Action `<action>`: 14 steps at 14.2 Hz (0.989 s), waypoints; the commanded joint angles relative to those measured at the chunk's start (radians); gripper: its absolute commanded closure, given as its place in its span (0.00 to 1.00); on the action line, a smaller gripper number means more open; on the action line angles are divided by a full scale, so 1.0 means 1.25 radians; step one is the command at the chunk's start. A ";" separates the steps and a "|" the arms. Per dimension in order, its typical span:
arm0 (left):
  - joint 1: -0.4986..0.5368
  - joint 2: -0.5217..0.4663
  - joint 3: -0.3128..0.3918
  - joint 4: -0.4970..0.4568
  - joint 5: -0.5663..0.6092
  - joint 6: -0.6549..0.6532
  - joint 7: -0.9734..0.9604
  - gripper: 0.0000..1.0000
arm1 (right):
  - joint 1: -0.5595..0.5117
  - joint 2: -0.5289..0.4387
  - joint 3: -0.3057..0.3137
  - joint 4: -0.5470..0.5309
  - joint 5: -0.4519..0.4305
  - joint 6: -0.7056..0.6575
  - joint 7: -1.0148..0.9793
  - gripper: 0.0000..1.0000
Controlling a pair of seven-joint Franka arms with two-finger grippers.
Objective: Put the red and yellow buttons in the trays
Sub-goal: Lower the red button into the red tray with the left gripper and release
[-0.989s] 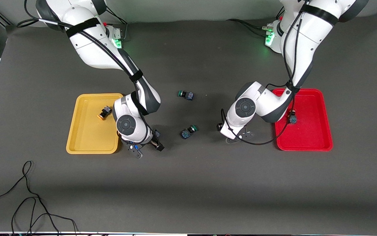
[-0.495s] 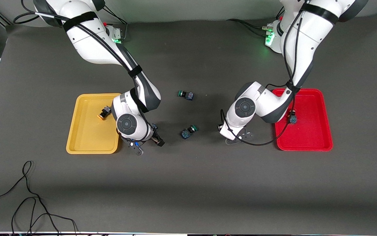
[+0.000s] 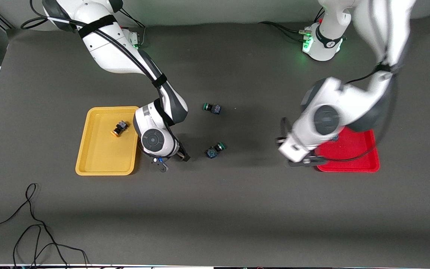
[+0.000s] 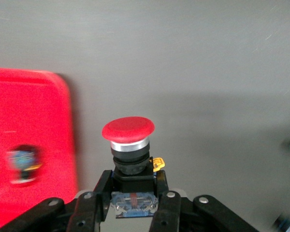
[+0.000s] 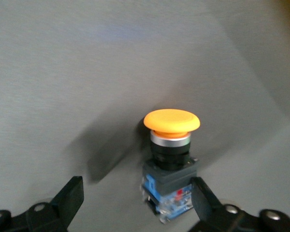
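My left gripper point(image 4: 133, 189) is shut on the black-and-blue body of a red-capped button point(image 4: 128, 129). It holds it in the air over the mat, just beside the rim of the red tray point(image 4: 24, 111). In the front view this gripper point(image 3: 305, 160) is at the red tray's point(image 3: 349, 164) edge toward the right arm's end. Another button point(image 4: 22, 164) lies in that tray. My right gripper point(image 5: 137, 193) is open around an orange-yellow-capped button point(image 5: 171, 159) that lies on the mat, close to one finger. In the front view it point(image 3: 174, 158) is beside the yellow tray point(image 3: 99, 164), which holds a yellow-capped button point(image 3: 119, 128).
Two green-capped switches lie on the mat between the arms. One point(image 3: 212, 108) is farther from the front camera and the other point(image 3: 214, 150) is nearer, beside my right gripper. A loose black cable point(image 3: 31, 224) lies at the table's near edge.
My left arm has risen and swung from the middle of the table to the red tray's edge, carrying the red button. My right gripper has shifted slightly toward the table's middle.
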 commanded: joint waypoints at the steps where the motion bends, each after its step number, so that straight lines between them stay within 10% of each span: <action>1: 0.158 -0.104 -0.005 -0.110 -0.030 -0.033 0.240 0.75 | 0.009 -0.022 -0.007 -0.005 -0.065 -0.077 0.030 0.00; 9: 0.389 -0.099 0.001 -0.432 0.086 0.384 0.412 0.72 | 0.025 -0.012 -0.002 -0.008 -0.093 -0.072 0.040 0.02; 11: 0.399 -0.089 0.003 -0.462 0.106 0.402 0.412 0.65 | 0.025 -0.013 -0.002 -0.008 -0.093 -0.069 0.039 0.34; 13: 0.399 -0.073 0.009 -0.460 0.119 0.401 0.412 0.00 | 0.023 -0.013 -0.002 -0.008 -0.093 -0.069 0.036 0.73; 14: 0.398 -0.077 0.012 -0.454 0.119 0.390 0.414 0.00 | 0.019 -0.014 -0.003 -0.006 -0.093 -0.069 0.030 0.85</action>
